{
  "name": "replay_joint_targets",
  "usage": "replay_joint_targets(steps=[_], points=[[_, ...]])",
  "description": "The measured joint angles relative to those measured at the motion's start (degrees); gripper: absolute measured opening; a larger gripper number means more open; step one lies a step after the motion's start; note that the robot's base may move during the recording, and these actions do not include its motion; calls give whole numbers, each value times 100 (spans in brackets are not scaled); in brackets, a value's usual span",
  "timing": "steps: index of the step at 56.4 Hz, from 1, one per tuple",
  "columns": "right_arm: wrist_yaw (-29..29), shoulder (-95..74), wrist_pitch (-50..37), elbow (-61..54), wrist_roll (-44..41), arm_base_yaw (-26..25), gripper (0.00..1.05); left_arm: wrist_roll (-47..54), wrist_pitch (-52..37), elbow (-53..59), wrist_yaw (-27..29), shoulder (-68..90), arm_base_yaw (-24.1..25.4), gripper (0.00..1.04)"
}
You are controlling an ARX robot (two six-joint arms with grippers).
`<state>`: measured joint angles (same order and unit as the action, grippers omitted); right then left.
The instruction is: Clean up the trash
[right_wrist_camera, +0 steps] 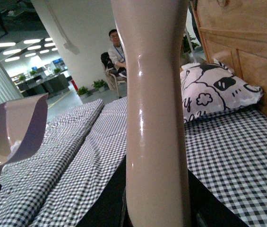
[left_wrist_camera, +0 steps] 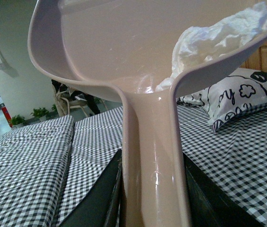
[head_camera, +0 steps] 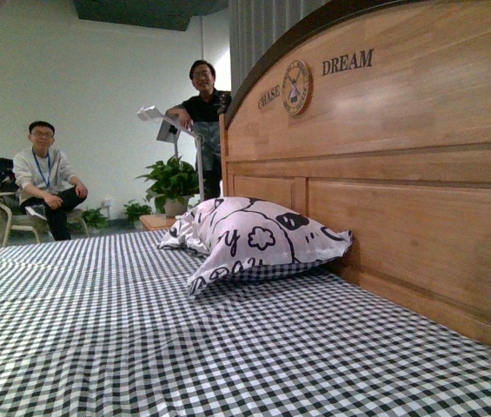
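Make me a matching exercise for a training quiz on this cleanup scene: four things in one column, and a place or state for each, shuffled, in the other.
Things
1. trash
2. pillow
3. dustpan
4. seated man

Places or states
A. leaning against the wooden headboard
B. held up by its handle, above the bed
C. on a chair beyond the bed
D. lying inside the scoop

Pairs: 1-D, 2-A, 3-B, 4-C

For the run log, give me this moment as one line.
left gripper: shut on dustpan | trash: in dustpan | right gripper: shut on pink handle | pillow: against headboard
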<state>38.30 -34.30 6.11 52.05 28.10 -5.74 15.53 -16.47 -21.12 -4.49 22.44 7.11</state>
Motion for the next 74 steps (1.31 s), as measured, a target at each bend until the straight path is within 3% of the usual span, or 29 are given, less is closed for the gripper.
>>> replay_joint_targets(steps=[74], points=[[-24, 17, 0, 2, -55, 28, 19, -63, 0, 33, 26, -15, 0, 29]])
